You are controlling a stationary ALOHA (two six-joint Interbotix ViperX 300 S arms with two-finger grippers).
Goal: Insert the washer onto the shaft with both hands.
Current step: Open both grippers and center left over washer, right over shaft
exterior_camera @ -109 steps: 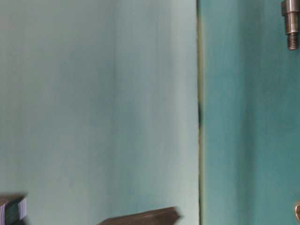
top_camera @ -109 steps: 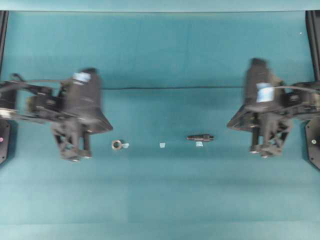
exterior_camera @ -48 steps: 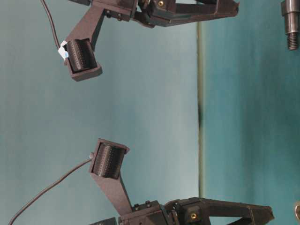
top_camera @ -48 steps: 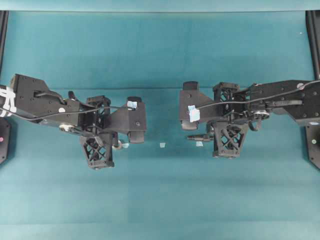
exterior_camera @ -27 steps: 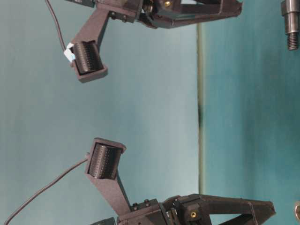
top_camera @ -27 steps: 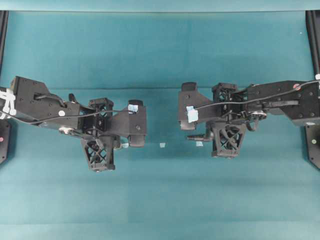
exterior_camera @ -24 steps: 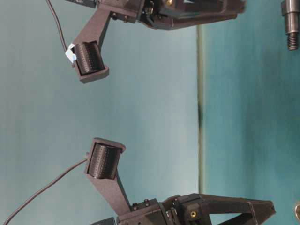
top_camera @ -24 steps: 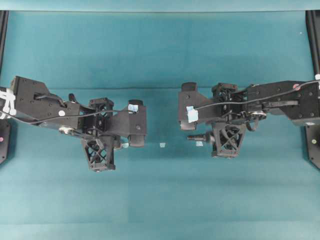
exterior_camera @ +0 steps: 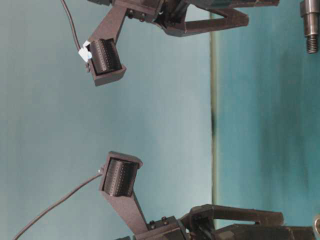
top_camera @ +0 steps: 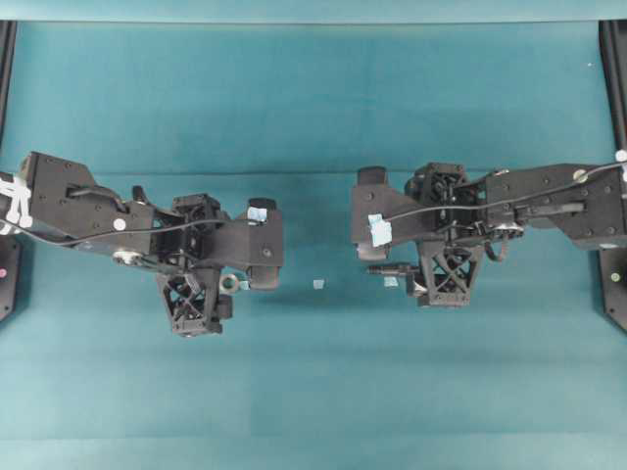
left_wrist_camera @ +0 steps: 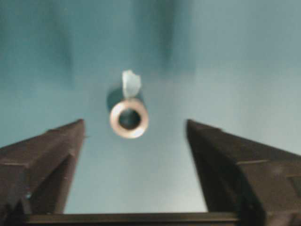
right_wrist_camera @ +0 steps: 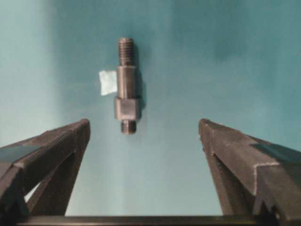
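The washer, a small silver ring, lies flat on the teal cloth. In the left wrist view it sits just ahead of my left gripper, between the lines of the two open fingers and touching neither. My left gripper hangs over it, empty. The shaft, a dark stepped rod, lies flat. In the right wrist view it lies lengthwise ahead of my open, empty right gripper, nearer the left finger. My right gripper hovers just right of it. The shaft also shows in the table-level view.
Pale-blue tape squares lie beside the washer, beside the shaft and midway between the two. Black frame posts stand at the left and right table edges. A cloth seam runs across behind the arms.
Both arms swung in from the sides to stand over the parts, then sank closer to the table. The left gripper shifted a little, uncovering the washer. Both stay open.
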